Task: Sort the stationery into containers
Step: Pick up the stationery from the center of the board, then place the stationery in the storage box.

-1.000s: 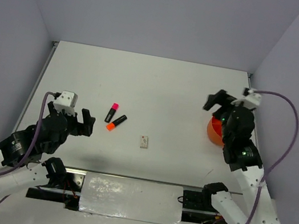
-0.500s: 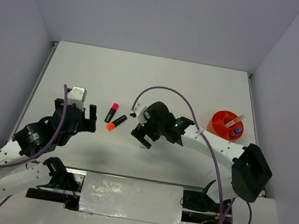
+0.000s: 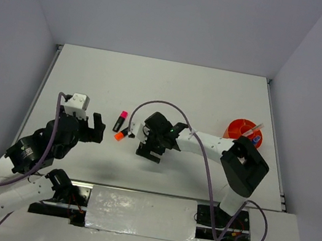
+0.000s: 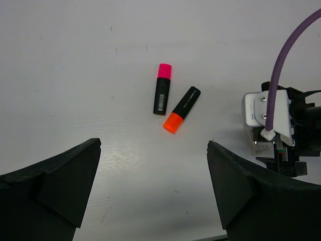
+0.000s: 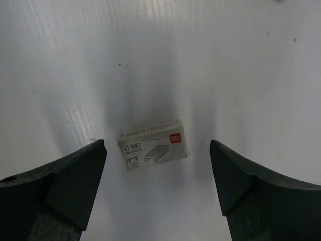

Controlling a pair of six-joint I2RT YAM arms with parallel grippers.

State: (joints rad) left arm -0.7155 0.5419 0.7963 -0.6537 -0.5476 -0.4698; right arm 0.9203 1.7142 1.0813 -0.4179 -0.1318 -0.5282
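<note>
Lowering straight down works best: your right hand (image 5: 157,150), fingers (image 5: 75,186) apart, straddles the white box (image 5: 153,144); reach the surface (image 5: 241,60), centre it, then close gently.

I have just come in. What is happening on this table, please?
The right gripper hangs over a small white staple box, jaws open on either side, not yet gripping. The left gripper is open near the pink-capped highlighter and orange-capped highlighter lying on the table. The orange bowl at the right already holds some items.
</note>
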